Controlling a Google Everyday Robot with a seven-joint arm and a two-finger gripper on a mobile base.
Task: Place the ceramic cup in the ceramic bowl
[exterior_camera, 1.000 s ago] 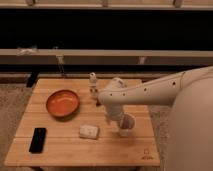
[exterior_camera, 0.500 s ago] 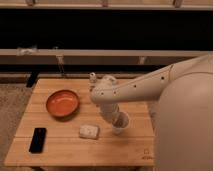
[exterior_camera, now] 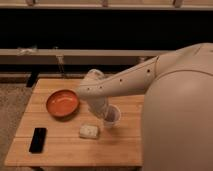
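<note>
You have the gripper [exterior_camera: 104, 112] right against the ceramic cup [exterior_camera: 113, 116], at roughly three o'clock from the ceramic bowl [exterior_camera: 63, 103], over the table [exterior_camera: 65, 151].

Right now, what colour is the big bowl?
Ceramic bowl: orange-terracotta, darker rim, camera view. Gripper is at the ceramic cup.

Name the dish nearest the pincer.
The pale cup: the pincer is right beside it, while the wide orange bowl sits farther left.
</note>
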